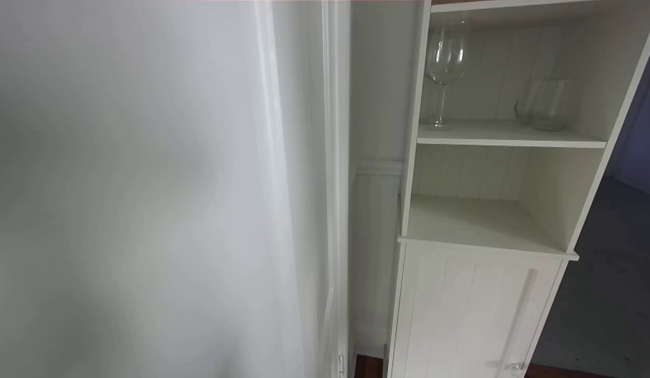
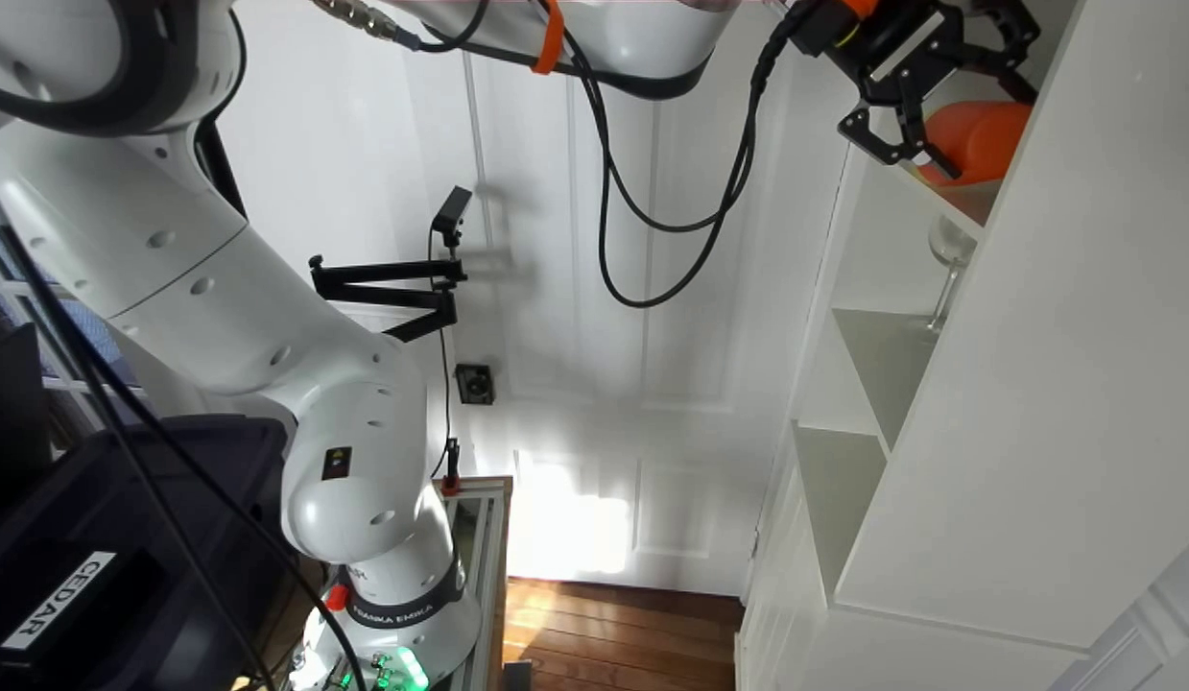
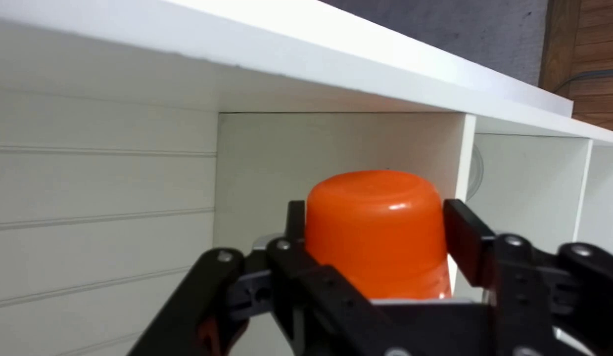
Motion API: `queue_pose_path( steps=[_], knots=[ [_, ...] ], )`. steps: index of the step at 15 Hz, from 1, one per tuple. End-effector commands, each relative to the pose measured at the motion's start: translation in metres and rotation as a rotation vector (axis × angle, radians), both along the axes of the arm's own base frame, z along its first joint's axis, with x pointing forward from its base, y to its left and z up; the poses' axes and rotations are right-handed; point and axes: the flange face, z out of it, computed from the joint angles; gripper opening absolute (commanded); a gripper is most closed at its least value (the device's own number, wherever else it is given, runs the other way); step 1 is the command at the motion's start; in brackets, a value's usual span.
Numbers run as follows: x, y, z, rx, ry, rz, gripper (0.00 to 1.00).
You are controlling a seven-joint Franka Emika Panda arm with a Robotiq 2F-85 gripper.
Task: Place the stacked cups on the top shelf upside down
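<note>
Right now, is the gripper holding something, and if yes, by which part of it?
The gripper holds the orange cup by opposite sides of its outer wall, near the closed end.

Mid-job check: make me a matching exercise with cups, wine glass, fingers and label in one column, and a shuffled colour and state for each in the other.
1. cups
2. wine glass
3. fingers
4. label

A. black, shut on something
B. white, reads CEDAR
C. orange, gripped
D. clear, upright on a shelf

Right pairs: 1-C, 2-D, 3-A, 4-B
</note>
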Motion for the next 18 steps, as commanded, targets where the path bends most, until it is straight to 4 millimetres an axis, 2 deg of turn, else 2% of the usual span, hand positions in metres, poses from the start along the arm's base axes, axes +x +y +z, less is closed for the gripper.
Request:
queue_pose_path(
  steps=[1, 8, 12, 13, 14, 18],
  knots=[
    [-0.012, -0.001, 0.015, -0.032, -0.033, -0.009, 0.44],
    [-0.03, 0.007, 0.028, -0.243, -0.09, -0.012, 0.44],
    [-0.024, 0.01, 0.03, -0.372, -0.101, -0.028, 0.44],
    [-0.024, 0.011, 0.026, -0.296, -0.095, -0.015, 0.44],
    [-0.023, 0.011, 0.025, -0.299, -0.094, -0.016, 0.69],
    [-0.021, 0.011, 0.023, -0.298, -0.09, -0.016, 0.69]
  ],
)
